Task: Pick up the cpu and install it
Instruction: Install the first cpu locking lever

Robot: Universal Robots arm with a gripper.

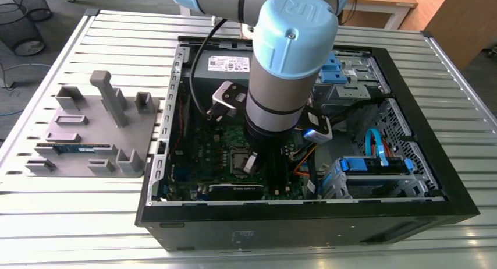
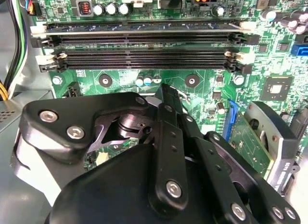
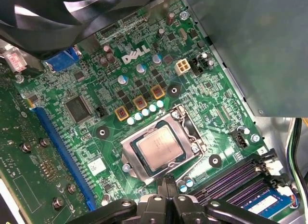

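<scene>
the small square silver-grey metal-topped cpu [image 3: 159, 147] lies in the metal-framed socket [image 3: 131, 149] of the green motherboard [image 3: 110, 74], just beside the jaws, which are pinched together on nothing. if it sits skewed, a downward nudge could damage the socket.

Arm held upright, wrist turned downward.
In the exterior view the arm [image 1: 284, 77] was seen standing nearly vertical; the gripper [image 3: 166, 184] was pointed down, its fingers [image 2: 167, 113] pressed together with no gap at the tips.
</scene>
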